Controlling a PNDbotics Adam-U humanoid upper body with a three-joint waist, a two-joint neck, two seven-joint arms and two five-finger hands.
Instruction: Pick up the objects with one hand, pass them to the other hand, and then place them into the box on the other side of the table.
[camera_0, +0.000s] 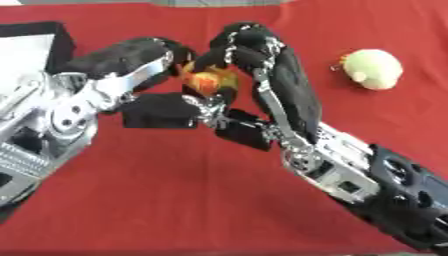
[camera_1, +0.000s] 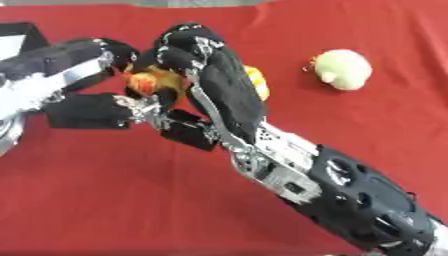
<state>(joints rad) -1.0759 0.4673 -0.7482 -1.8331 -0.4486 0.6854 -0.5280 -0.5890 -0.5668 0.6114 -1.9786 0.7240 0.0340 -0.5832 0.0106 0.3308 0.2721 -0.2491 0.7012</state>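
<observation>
Hands (camera_0: 140, 62) (camera_0: 262, 60) curled (both) around fruit (camera_0: 208, 80)

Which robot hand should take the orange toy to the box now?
Probably the left hand. Both hands meet around the orange toy, and the white box sits at the robot's left edge, beside that arm. The right hand would have to reach across.

A: So what's there besides the job stuff?
B: Pretty much just a pale toy and the desk (camera_0: 175, 210), covered edge to edge in a red cloth (camera_1: 105, 200). A grey strip (camera_0: 219, 2) peeks out past the far edge.
</observation>
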